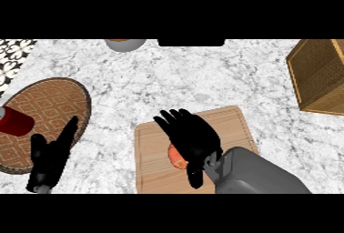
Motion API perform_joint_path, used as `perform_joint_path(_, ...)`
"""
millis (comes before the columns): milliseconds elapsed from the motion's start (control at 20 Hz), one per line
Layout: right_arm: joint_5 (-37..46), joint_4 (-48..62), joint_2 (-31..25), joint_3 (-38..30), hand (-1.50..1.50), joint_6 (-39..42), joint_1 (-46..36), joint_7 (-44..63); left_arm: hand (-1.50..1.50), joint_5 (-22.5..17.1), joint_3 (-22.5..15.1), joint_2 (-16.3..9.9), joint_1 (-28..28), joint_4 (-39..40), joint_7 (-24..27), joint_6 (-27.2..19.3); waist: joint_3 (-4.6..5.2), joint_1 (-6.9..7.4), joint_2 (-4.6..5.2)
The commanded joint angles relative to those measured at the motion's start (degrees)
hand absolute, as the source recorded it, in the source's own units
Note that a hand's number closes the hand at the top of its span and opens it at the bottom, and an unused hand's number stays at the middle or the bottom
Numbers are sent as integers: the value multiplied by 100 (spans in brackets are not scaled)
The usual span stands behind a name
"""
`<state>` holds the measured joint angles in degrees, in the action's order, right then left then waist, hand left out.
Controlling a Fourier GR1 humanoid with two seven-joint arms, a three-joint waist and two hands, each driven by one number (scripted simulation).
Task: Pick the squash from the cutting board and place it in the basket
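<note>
orange squash (pixel 177 159) lay on the wooden cutting board (pixel 235 123), mostly hidden beneath the right hand (pixel 190 139), with only its left side peeking out by the palm. the right hand hovered spread over it, fingers straight and pointing away from the robot, not curled round anything; whether it touched the squash could not be told. the woven basket (pixel 321 77) sat well apart, up and to the right of that hand, at the worktop's (pixel 168 77) right edge. the left hand (pixel 50 157) rested with fingers straight over the near rim of a round patterned mat (pixel 50 102). a red cylinder (pixel 13 120) stood on that mat, just beyond and left of the left hand. a grey pot (pixel 125 44) showed far beyond both hands, cut off at the worktop's far edge.
</note>
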<state>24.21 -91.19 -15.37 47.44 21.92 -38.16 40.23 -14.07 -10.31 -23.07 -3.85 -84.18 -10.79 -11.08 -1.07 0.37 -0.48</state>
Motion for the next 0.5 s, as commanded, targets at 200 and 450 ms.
perform_joint_path(200,394,692,276,261,-150,128,166,-24,0,-116,-62,126,-123,344,-414,218,108,7,66)
perform_joint_path(450,665,630,151,220,-150,-116,411,-370,0,-76,-72,321,-49,468,-416,206,107,-43,66)
